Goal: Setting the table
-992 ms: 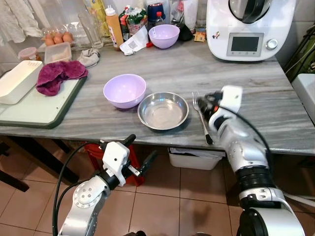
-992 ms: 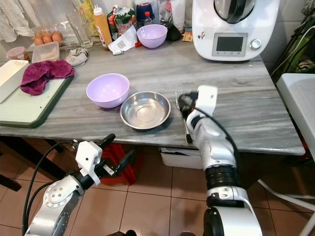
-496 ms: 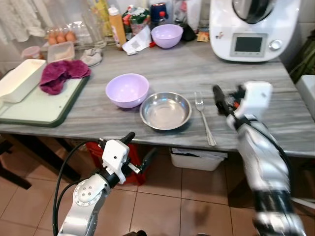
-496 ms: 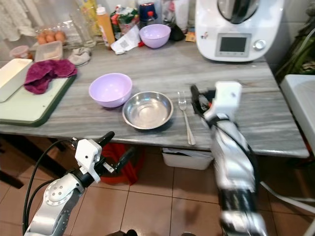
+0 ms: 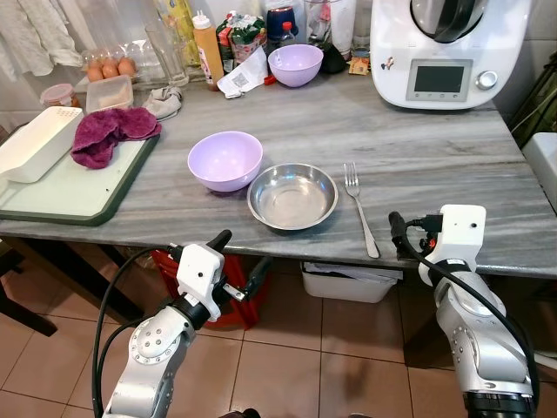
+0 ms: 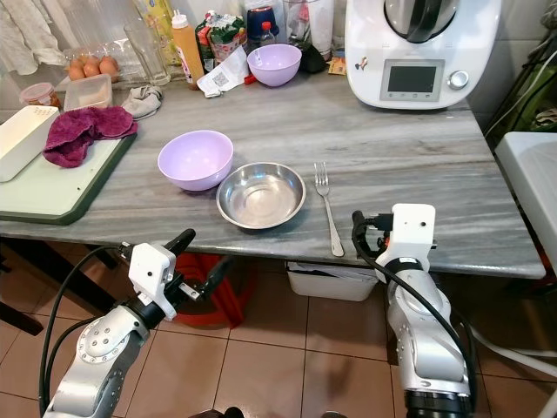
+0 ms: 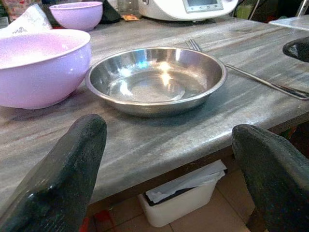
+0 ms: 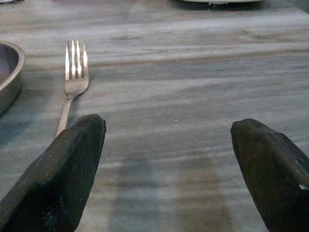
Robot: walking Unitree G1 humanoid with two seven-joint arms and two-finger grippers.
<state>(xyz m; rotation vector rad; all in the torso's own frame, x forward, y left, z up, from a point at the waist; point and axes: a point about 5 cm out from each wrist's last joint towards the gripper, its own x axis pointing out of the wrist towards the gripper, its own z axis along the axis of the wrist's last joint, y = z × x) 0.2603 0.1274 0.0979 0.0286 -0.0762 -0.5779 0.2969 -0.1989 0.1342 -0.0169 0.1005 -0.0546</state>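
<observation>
A steel bowl [image 5: 291, 195] sits near the front edge of the grey marble table [image 5: 435, 165]. A fork [image 5: 359, 209] lies just right of it, tines pointing away from me. A lilac bowl [image 5: 224, 160] stands left of the steel bowl, touching or nearly touching it. My right gripper [image 8: 169, 169] is open at the table's front edge, right of the fork's handle, with nothing in it. My left gripper [image 5: 238, 257] is open just off the table edge, in front of the steel bowl [image 7: 157, 77].
A green board [image 5: 78, 187] at the left carries a purple cloth [image 5: 109, 132] and a white tub [image 5: 35, 144]. A second lilac bowl [image 5: 293, 64], bottles and eggs line the back. A white kitchen machine [image 5: 448, 48] stands back right. A white bin [image 5: 348, 280] sits under the table.
My right gripper has drawn back from over the fork and dropped to the table's front edge. The fork stays lying beside the steel bowl. The left arm has barely moved.
</observation>
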